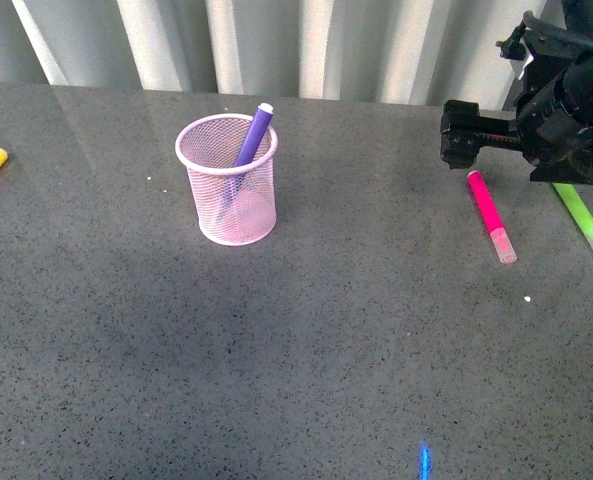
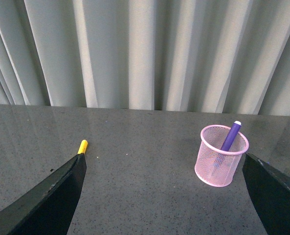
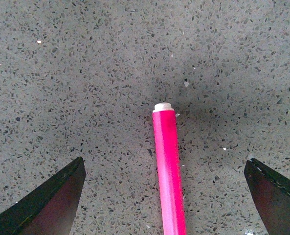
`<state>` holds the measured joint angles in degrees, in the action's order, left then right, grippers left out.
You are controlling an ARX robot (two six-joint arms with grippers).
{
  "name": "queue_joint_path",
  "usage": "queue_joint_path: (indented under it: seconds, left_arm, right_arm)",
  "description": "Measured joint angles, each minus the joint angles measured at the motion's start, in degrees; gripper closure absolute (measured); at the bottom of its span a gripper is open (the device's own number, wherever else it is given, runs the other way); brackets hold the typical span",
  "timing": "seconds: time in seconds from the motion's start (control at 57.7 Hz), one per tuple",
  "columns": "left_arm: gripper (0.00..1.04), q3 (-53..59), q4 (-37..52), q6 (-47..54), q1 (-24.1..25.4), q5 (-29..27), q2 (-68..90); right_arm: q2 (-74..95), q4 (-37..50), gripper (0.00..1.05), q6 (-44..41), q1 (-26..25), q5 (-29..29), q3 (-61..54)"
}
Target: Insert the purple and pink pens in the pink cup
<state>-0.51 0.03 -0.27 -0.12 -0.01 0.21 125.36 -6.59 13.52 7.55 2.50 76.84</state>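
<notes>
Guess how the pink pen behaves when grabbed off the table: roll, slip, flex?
Pink pen looks round and glossy, lying flat on the hard table: an off-centre nudge would likely roll it. Smooth barrel may slip in a loose pinch. Short plastic body, probably rigid and light.

1. Front view: from above the near edge, looking down across the grey speckled worktop (image 1: 296,350) to the far edge.
2. Left wrist view: low, facing the far edge; shares the pale pink wire-mesh cup (image 2: 221,155) with the front view.
3. Right wrist view: close, straight down on the bright pink marker (image 3: 168,171), also in front view.
</notes>
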Motion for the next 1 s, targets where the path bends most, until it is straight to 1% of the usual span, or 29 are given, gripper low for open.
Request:
queue_joint_path:
  seconds: [0.45, 0.745, 1.005]
  left_arm:
    - [0.07, 0.0, 0.0, 0.0, 0.0, 0.0, 0.0]
    - [0.07, 0.0, 0.0, 0.0, 0.0, 0.0, 0.0]
    - [0.07, 0.0, 0.0, 0.0, 0.0, 0.0, 0.0]
  right_arm:
    - [3.5, -0.17, 0.07, 0.92, -0.33, -0.44, 2.47]
    - [7.39, -1.03, 0.07, 1.33, -0.55, -1.07, 6.38]
    - [8.98, -1.31, 0.07, 1.31, 0.07, -0.79, 8.26]
